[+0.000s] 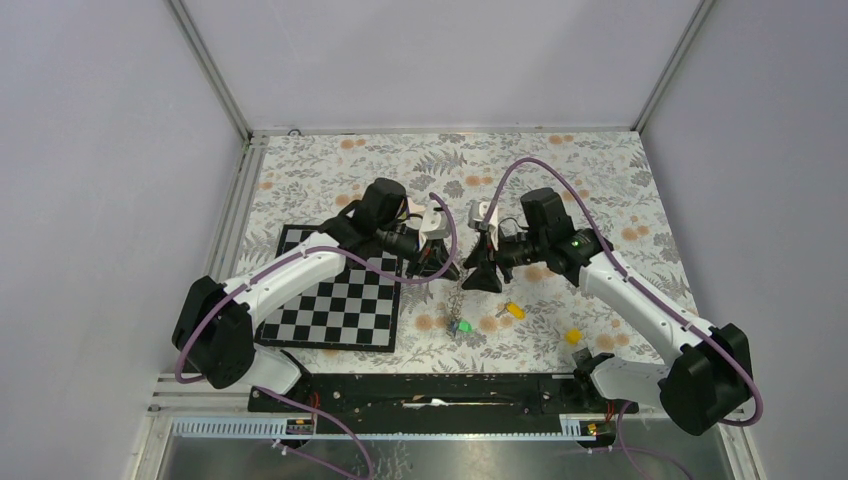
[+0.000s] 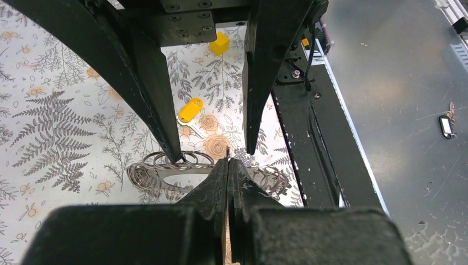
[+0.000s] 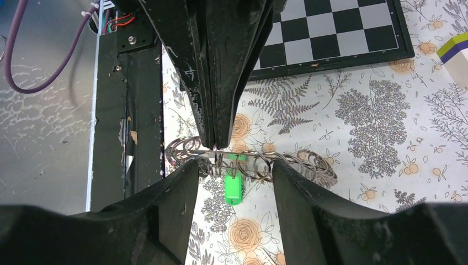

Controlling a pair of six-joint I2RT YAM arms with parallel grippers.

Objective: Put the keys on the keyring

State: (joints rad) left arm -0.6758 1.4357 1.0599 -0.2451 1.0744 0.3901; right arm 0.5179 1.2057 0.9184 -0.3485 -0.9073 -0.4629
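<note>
While our left gripper pinches tight on the keyring, our right gripper stands wide open on both sides of it, holding nothing. A green key lies on the table below the keyring, mid-frame.

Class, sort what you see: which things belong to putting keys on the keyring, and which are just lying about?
Part of the job: keyring, green key, yellow key, left gripper holding the keyring, right gripper with open jaws.
Lying about: chessboard, striped piece.
</note>
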